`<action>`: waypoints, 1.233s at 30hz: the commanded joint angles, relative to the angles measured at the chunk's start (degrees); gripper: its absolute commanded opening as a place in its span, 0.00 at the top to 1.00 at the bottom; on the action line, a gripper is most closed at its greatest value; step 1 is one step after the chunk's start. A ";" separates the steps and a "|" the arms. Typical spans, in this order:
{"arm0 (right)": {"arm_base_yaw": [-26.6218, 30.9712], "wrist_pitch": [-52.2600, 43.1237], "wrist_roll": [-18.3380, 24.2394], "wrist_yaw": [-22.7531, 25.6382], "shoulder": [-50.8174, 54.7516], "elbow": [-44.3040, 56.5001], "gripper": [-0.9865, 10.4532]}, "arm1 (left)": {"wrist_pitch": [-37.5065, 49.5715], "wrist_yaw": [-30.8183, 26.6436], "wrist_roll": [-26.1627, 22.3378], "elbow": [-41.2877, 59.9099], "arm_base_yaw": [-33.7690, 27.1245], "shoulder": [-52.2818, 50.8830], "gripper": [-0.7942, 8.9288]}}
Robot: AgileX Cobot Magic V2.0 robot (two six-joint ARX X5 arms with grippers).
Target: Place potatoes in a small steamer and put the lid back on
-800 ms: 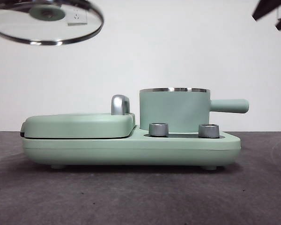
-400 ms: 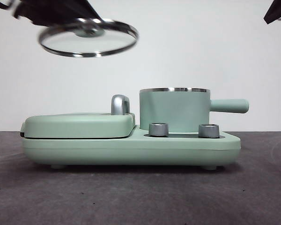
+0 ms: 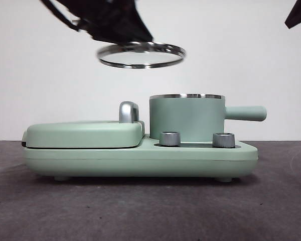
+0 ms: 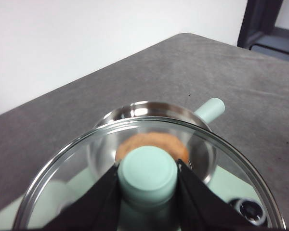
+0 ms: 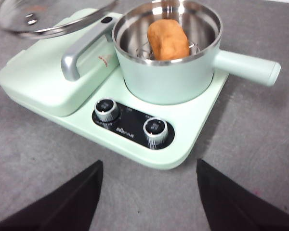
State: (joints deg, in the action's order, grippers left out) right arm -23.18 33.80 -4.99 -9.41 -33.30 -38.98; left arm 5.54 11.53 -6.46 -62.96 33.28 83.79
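The small steamer (image 3: 186,118) stands on the right half of the green cooker base, its side handle (image 3: 246,113) pointing right. An orange-brown potato (image 5: 167,38) lies inside it on a metal rack. The glass lid (image 3: 140,54) hangs level in the air, above and a little left of the steamer's rim. My left gripper (image 4: 147,192) is shut on the lid's mint-green knob (image 4: 147,175), and the potato (image 4: 151,144) shows through the glass. My right gripper (image 5: 149,192) is open, in front of the cooker, holding nothing. The lid's edge (image 5: 48,19) shows in the right wrist view.
A flat griddle with its green cover (image 3: 85,133) and chrome handle (image 3: 129,111) fills the left half of the base (image 3: 140,160). Two chrome dials (image 3: 170,138) (image 3: 223,139) sit in front of the steamer. A black arm tip (image 3: 297,15) shows at the top right.
The left gripper has carried the lid from the top left corner rightward and lower, closer to the steamer. The cooker and the potato have not moved.
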 commanded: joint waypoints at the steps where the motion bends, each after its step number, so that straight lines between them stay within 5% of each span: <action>1: -0.31 0.39 -0.87 -0.15 -0.22 -0.11 0.65 | 1.57 0.15 -2.12 -6.45 1.03 4.17 0.91; 13: -0.31 1.46 -0.98 0.48 -0.22 -0.11 0.65 | 1.40 2.56 -2.05 -22.18 2.71 19.67 0.91; 37: -0.31 3.87 -1.07 0.72 -0.24 -0.11 0.65 | 6.54 3.54 -2.14 -22.88 2.73 27.91 0.91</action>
State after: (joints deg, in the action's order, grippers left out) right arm -23.18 38.04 -5.41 -8.91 -33.30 -38.96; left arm 10.24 14.87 -7.97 -84.03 35.51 110.85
